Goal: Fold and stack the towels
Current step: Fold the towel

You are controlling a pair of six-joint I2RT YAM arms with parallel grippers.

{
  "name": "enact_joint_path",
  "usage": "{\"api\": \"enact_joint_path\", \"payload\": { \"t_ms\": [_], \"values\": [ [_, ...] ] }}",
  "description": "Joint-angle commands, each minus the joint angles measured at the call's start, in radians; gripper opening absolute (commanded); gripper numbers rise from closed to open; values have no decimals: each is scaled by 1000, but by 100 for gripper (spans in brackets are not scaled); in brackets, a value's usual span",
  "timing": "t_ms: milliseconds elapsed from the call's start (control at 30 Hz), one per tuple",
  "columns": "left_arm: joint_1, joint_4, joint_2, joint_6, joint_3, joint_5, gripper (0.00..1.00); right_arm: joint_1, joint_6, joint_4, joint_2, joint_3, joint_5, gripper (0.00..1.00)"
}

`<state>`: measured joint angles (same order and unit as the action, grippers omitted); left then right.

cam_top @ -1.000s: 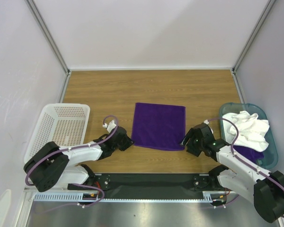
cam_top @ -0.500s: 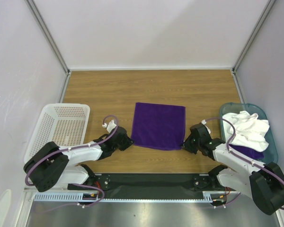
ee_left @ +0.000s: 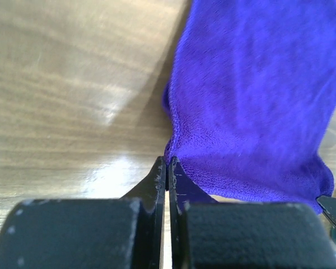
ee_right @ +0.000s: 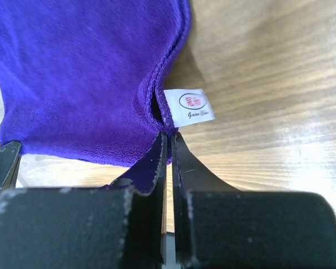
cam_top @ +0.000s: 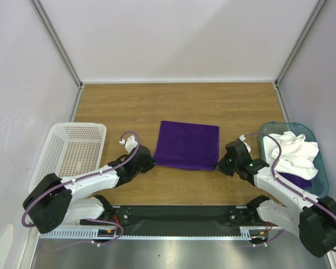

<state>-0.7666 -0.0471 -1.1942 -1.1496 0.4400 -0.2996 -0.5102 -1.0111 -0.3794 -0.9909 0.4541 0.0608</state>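
Observation:
A deep-purple towel (cam_top: 187, 144) lies spread on the middle of the wooden table. My left gripper (cam_top: 150, 162) is shut on its near-left corner, pinching the cloth (ee_left: 257, 101) at the fingertips of the left gripper (ee_left: 169, 162). My right gripper (cam_top: 222, 163) is shut on the near-right corner. In the right wrist view, the right gripper (ee_right: 169, 134) grips the purple cloth (ee_right: 84, 73) just below its small white tag (ee_right: 193, 103). The near edge is raised slightly off the table. A large white towel (cam_top: 291, 151) lies crumpled in the bin, over another purple towel (cam_top: 295, 182).
A white perforated basket (cam_top: 73, 148) stands at the left, beside the left arm. The teal bin (cam_top: 319, 168) sits at the right edge, behind the right arm. Bare wood (cam_top: 179, 103) stretches from the towel to the back wall.
The right gripper has shut on the near-right corner. Both grippers have shifted a little away from the bases, drawing the towel's near edge up and back.

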Motion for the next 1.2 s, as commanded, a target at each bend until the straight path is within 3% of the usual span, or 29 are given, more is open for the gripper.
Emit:
{"api": "enact_joint_path", "payload": {
  "t_ms": [0, 233, 733, 1167],
  "values": [
    [-7, -20, 41, 62, 57, -75, 1, 28, 40, -16, -17, 63, 25, 0],
    [-3, -25, 21, 125, 173, -156, 0, 125, 124, 10, -80, 141, -10, 0],
    [90, -117, -297, 99, 499, -171, 0, 279, 269, 120, -376, 392, -80, 0],
    [161, -73, -479, 106, 586, -108, 0, 340, 296, 175, -592, 508, -133, 0]
  ]
}}
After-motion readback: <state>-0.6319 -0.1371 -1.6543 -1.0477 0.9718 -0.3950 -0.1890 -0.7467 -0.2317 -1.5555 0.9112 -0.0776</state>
